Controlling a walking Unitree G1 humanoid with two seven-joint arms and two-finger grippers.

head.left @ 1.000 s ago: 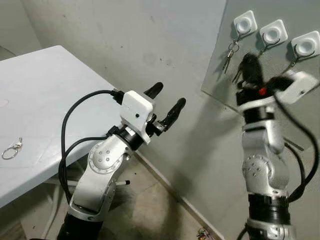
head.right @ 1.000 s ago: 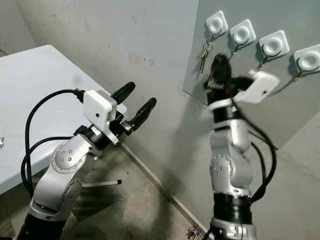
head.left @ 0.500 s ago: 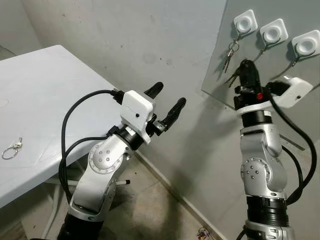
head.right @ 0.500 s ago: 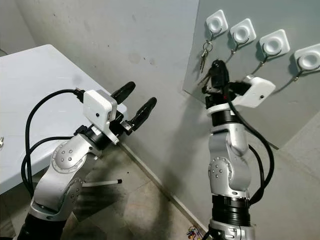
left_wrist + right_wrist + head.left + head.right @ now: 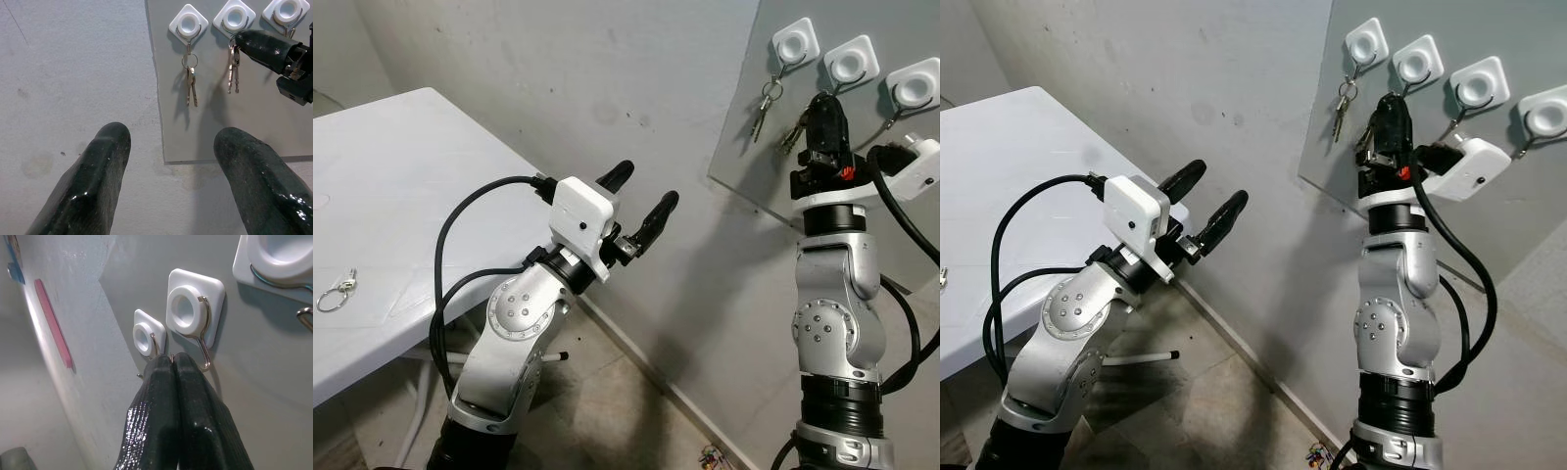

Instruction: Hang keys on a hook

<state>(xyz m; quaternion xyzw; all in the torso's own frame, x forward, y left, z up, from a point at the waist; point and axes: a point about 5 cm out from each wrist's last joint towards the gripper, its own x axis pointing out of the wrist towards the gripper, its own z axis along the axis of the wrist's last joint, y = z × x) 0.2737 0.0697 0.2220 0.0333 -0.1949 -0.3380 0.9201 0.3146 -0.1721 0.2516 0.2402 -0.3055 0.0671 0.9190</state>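
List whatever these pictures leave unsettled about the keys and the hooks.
- Right wrist view: the right gripper has its fingers pressed shut just below the second hook; they cover any key ring, so whether it is over the wire cannot be told.
- Left wrist view: the held keys dangle at the fingertip, which covers the ring's top.
- Left eye view: the key ring on the table is too small to count keys.
- Left eye view: the picture's edge cuts off the third hook.

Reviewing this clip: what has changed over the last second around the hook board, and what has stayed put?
The right gripper has risen toward the second hook, carrying its keys up just beneath it, fingers pinched shut. The left gripper stays open and raised, the first hook's keys still hang, and the key ring remains on the white table.
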